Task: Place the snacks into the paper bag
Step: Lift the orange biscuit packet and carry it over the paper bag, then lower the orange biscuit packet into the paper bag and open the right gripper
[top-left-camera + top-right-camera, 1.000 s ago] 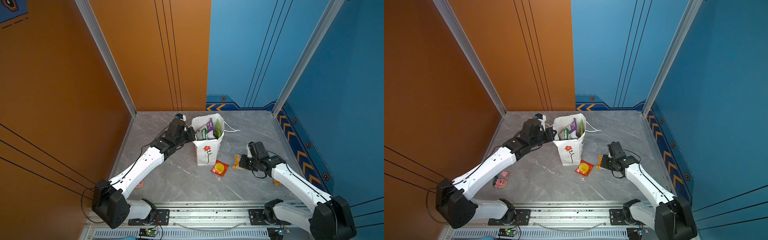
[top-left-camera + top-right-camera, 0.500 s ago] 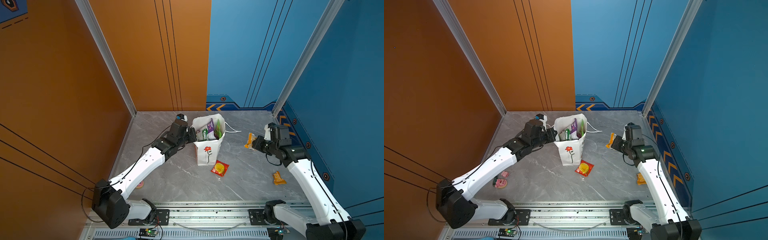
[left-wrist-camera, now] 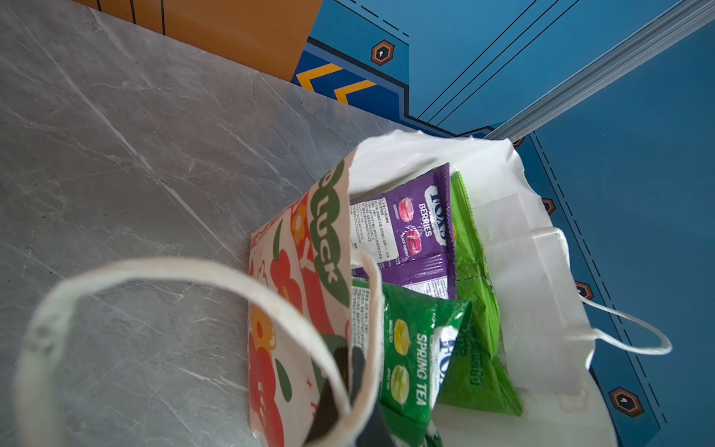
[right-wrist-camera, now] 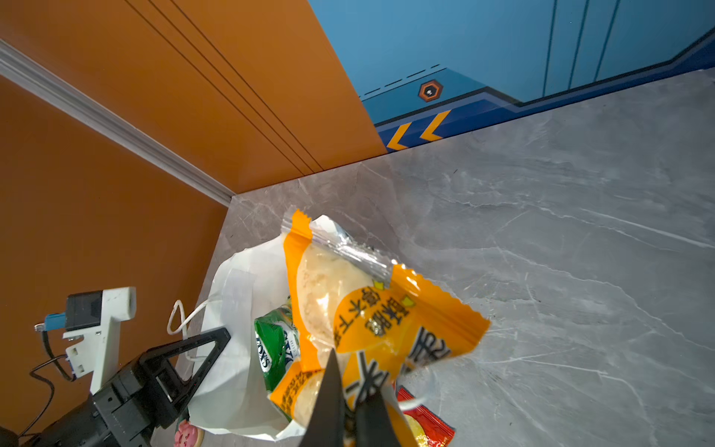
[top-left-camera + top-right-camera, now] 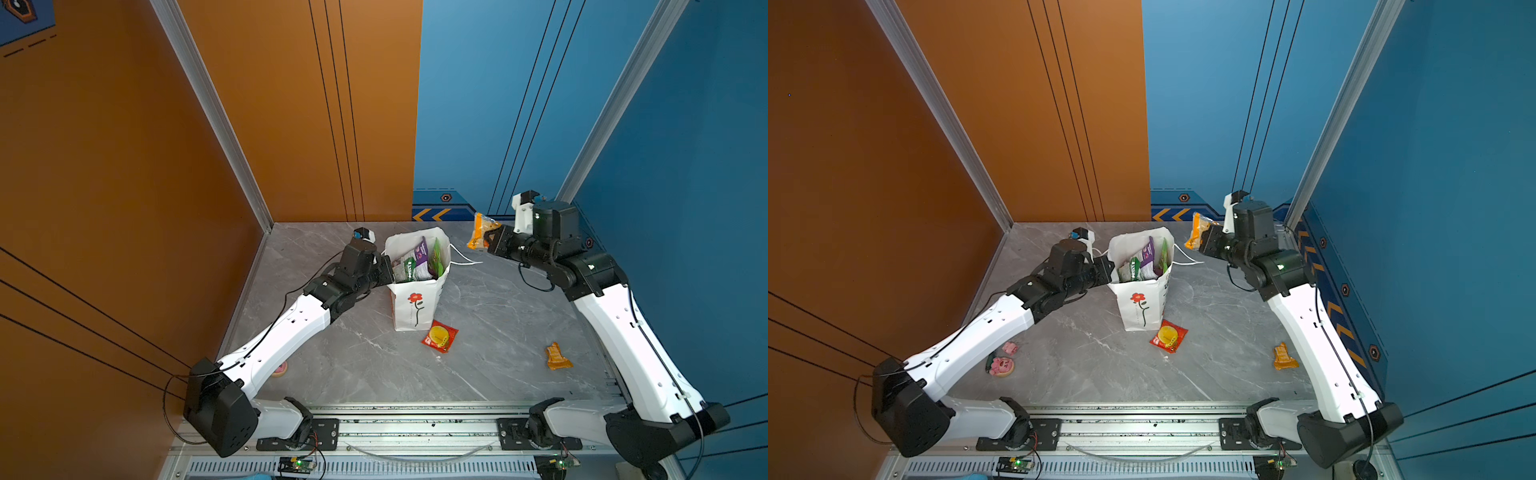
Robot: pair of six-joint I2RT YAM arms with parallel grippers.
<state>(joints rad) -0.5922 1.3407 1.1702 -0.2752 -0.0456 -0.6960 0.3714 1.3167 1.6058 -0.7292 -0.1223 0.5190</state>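
As the left gripper (image 5: 387, 269) pinches the paper bag (image 5: 411, 309), the right gripper (image 5: 489, 242) clamps a crinkly orange packet (image 4: 367, 309).

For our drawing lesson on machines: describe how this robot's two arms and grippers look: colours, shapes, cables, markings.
The left arm and right arm have long white shells with small holes, black rounded joints and black bases. Thin black cables loop alongside. The left gripper and right gripper are black; the left's fingers are open triangular frames.
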